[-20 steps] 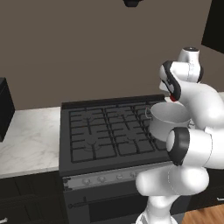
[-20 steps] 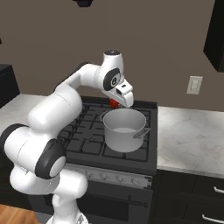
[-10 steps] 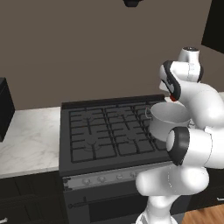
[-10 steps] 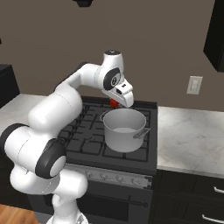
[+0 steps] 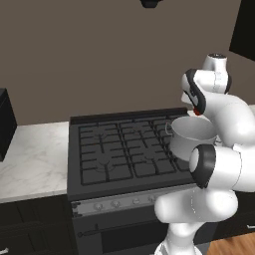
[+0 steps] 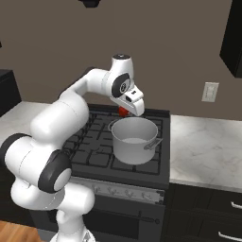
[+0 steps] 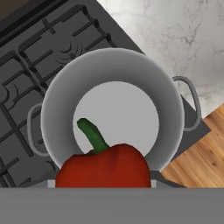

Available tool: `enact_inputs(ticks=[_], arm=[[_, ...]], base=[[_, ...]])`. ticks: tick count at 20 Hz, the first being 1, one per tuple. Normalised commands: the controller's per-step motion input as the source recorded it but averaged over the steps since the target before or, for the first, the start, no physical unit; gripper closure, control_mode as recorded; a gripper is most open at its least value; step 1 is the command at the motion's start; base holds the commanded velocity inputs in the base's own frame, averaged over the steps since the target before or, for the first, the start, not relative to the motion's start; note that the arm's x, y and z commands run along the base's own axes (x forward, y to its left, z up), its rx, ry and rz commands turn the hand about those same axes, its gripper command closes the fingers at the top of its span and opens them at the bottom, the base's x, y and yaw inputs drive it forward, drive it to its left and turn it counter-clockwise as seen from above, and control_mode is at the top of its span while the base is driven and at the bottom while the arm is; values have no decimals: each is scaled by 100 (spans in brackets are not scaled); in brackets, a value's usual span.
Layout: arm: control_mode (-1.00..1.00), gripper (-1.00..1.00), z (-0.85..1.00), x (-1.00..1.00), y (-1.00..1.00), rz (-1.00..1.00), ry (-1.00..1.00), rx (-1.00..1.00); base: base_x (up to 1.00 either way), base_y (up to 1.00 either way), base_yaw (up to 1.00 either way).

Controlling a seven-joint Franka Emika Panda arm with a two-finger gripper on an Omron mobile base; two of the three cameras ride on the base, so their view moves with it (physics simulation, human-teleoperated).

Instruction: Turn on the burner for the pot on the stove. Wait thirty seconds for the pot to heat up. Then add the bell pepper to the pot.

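The silver-grey pot (image 6: 134, 142) stands on the front right of the black stove (image 6: 94, 142), and its inside (image 7: 127, 109) holds nothing. The burner under it is hidden by the pot, and no flame shows. My gripper (image 6: 127, 108) hangs just above the pot's far rim, shut on the red bell pepper (image 6: 123, 111). In the hand view the bell pepper (image 7: 103, 168) with its green stem sits over the pot's near rim and between the fingertips. From the left, the pot (image 5: 191, 135) is partly behind my arm and a bit of the bell pepper (image 5: 198, 112) shows.
Grey knobs (image 5: 114, 203) line the stove's front. Marble counters lie to the left (image 5: 30, 159) and right (image 6: 208, 146). A black appliance (image 5: 5, 124) stands at the far left, and a wall outlet (image 6: 209, 92) is behind the right counter.
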Motion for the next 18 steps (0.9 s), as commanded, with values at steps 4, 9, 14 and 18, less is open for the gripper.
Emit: enact_inputs(ticks=[4,9,14,18], arm=[[-100,100,0,0,0,0,0,0],[-100,100,0,0,0,0,0,0],[-100,100,0,0,0,0,0,0],[-100,100,0,0,0,0,0,0]], base=[[0,0,0],[0,0,0],[0,0,0],[0,0,0]])
